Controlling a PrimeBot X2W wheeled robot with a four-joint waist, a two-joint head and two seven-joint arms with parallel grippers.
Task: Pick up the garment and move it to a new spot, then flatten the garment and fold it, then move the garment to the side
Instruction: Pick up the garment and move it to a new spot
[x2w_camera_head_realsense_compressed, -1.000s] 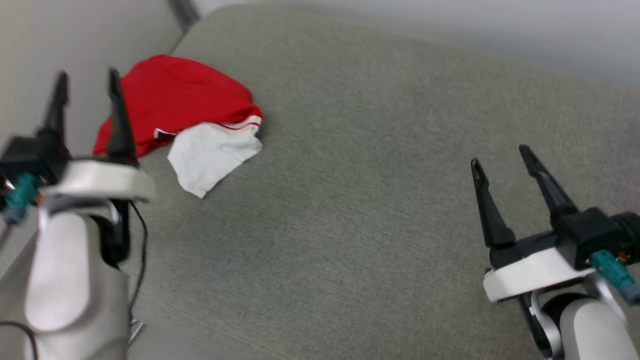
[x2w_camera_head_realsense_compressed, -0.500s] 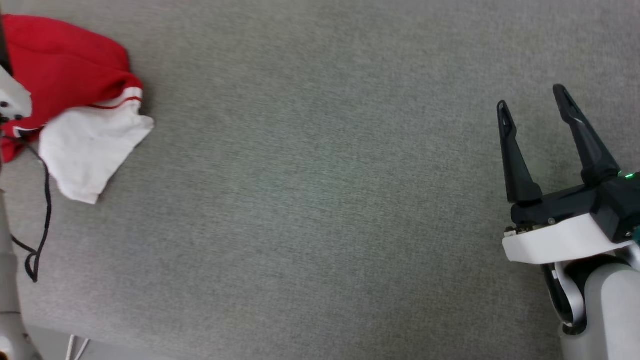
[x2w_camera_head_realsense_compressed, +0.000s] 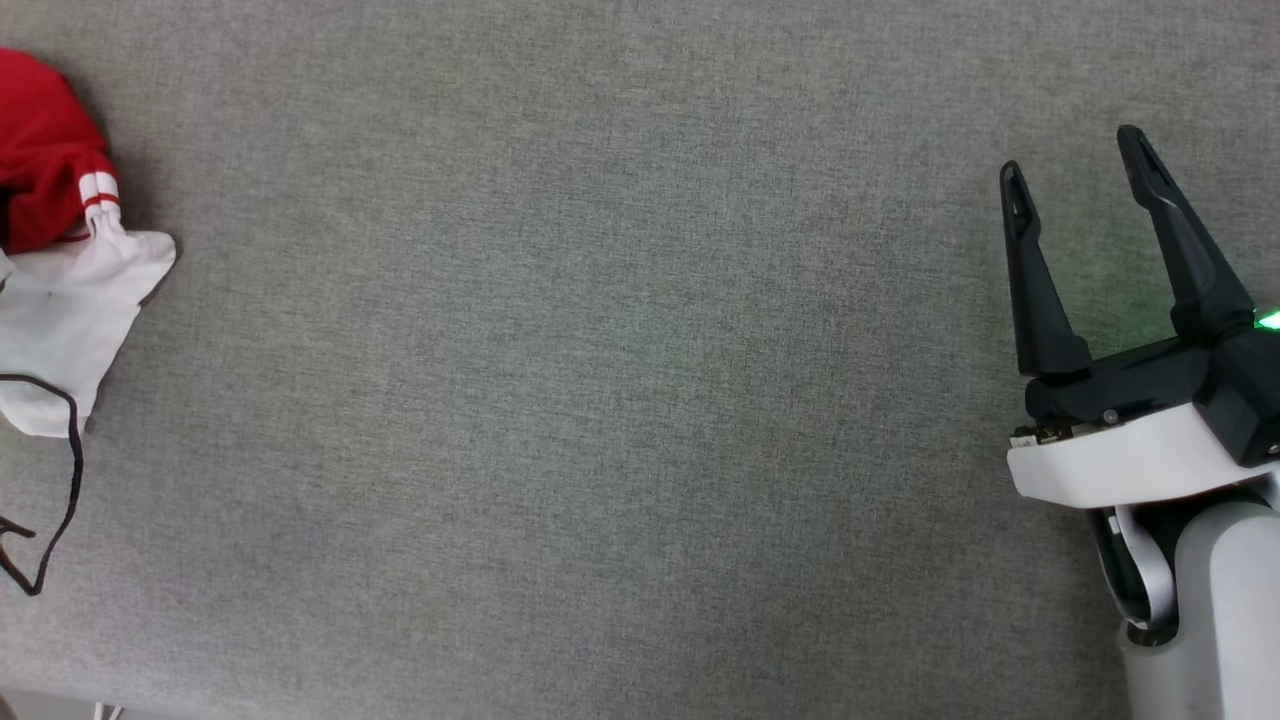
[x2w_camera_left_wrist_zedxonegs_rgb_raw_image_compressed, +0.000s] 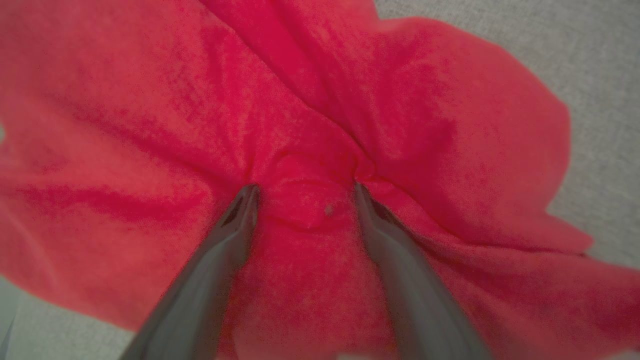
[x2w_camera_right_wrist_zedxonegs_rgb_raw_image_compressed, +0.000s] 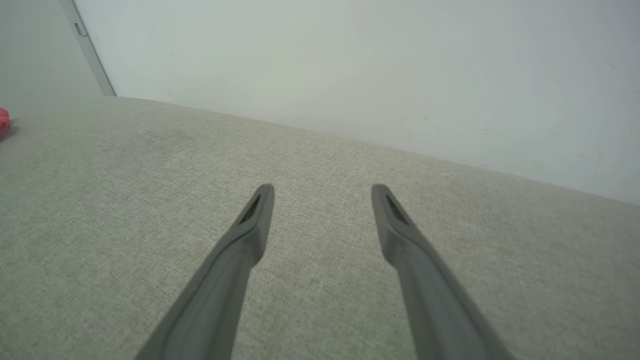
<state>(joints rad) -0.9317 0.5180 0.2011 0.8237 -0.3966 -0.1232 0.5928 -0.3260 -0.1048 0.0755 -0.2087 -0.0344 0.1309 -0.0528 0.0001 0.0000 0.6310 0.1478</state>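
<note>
Left tool (x2w_camera_left_wrist_zedxonegs_rgb_raw_image_compressed: 303, 189) stands with its jaws spread, both tips pressed into the red cloth of the garment (x2w_camera_left_wrist_zedxonegs_rgb_raw_image_compressed: 400, 100), a small fold bunched between them but not yet pinched. Right tool (x2w_camera_head_realsense_compressed: 1071, 152) is likewise spread and empty, hovering over the grey upholstered surface (x2w_camera_head_realsense_compressed: 600, 400), well apart from the garment. The head view has the garment crumpled at its far left edge, one white sleeve (x2w_camera_head_realsense_compressed: 70, 320) splayed out. By this showing, the first pick-up is only being set up; moving, flattening, folding and setting aside all remain.
</note>
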